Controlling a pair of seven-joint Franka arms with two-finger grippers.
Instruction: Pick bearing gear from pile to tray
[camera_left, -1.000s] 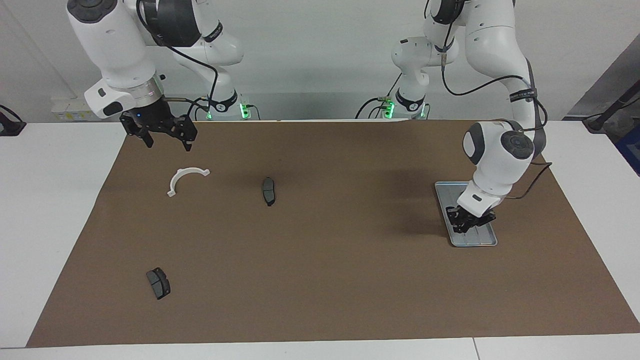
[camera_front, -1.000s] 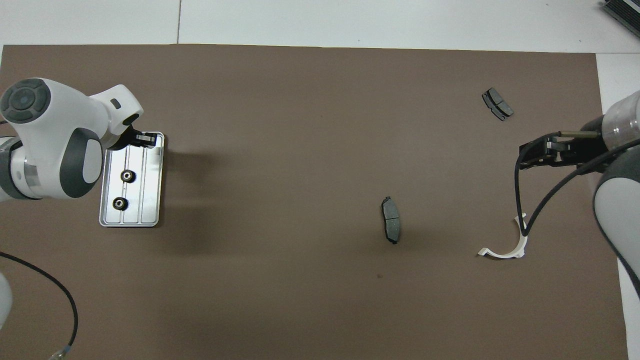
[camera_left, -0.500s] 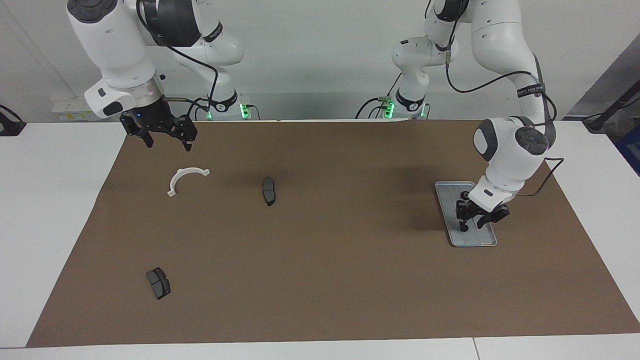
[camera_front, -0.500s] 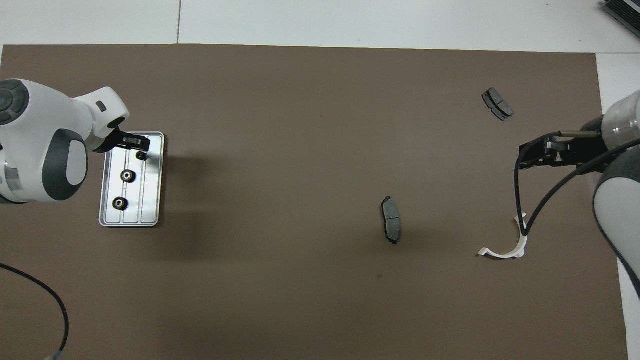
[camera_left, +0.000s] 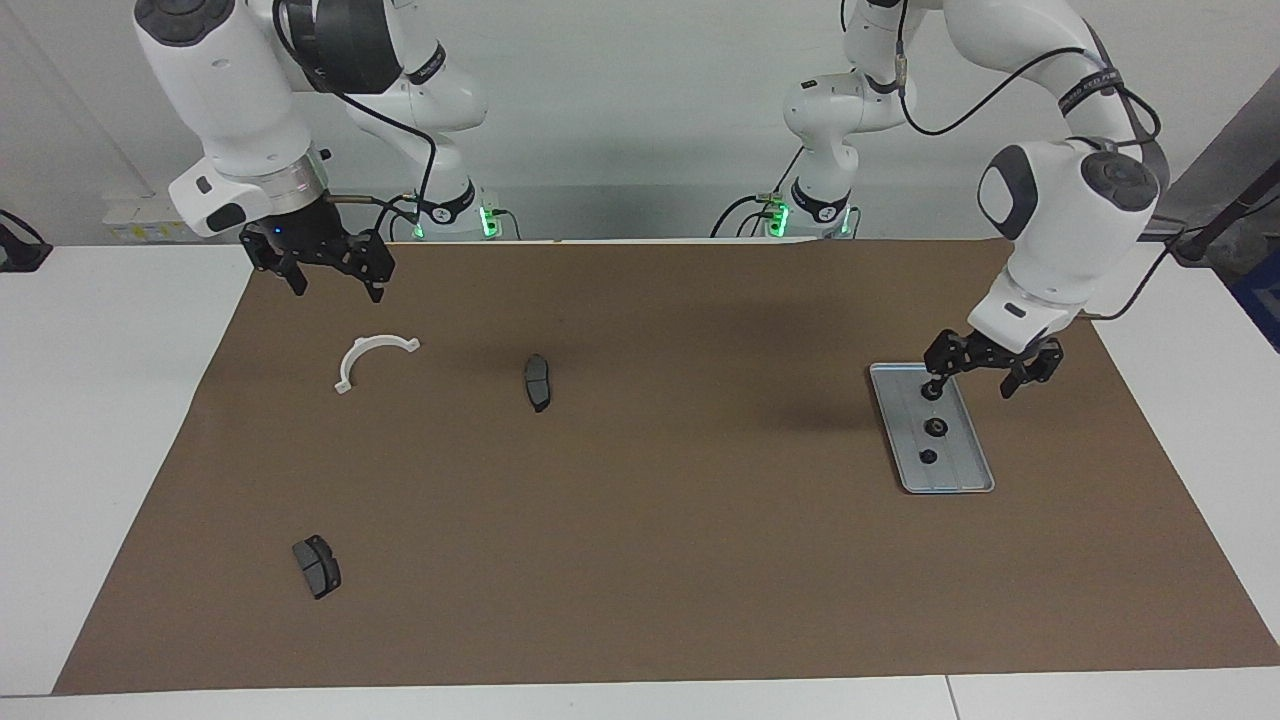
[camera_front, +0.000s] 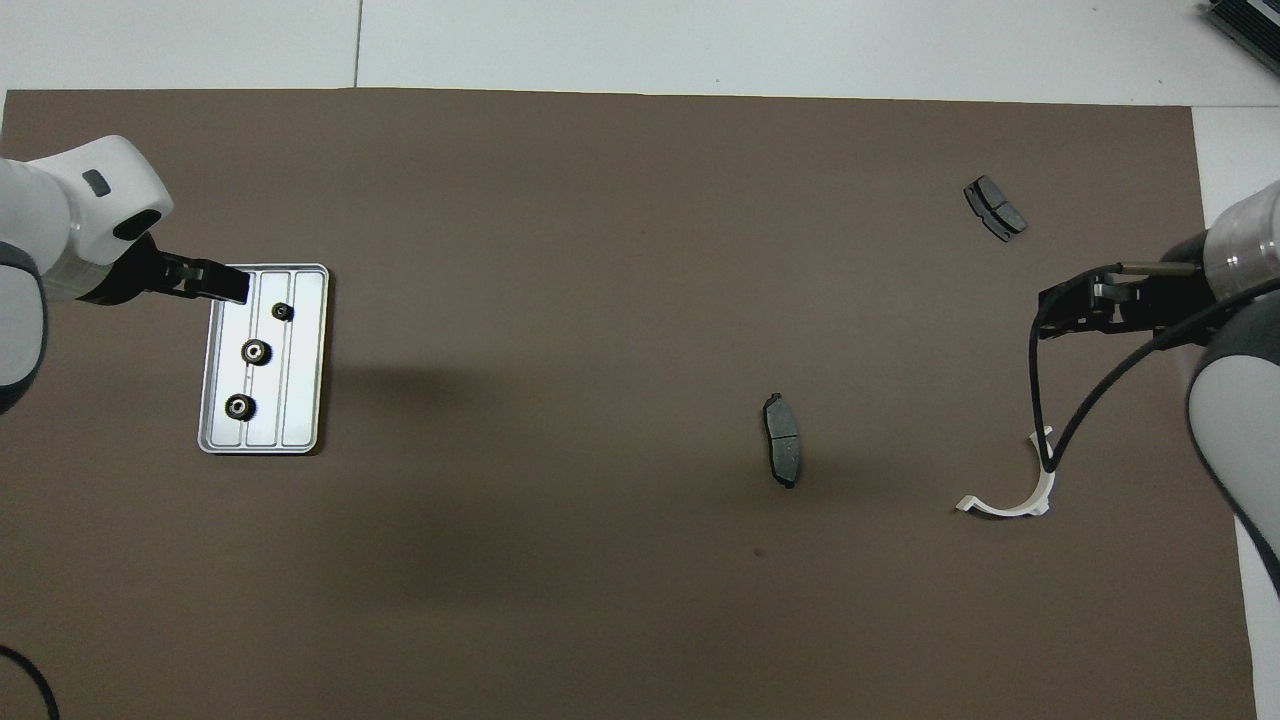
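Gears, three small black rings (camera_left: 928, 456), lie in a row along the tray (camera_left: 975, 478), which sits at the left arm's end of the counter (camera_left: 640, 600), within easy reach for drops. Left gripper (camera_left: 988, 372) hangs at the tray's eleven o'clock, fingers apart and empty, judged just released. Right gripper (camera_left: 333, 281), fingers spread, waits over the bracket (camera_left: 372, 358); two brake pads (camera_left: 537, 381) lie unclaimed.
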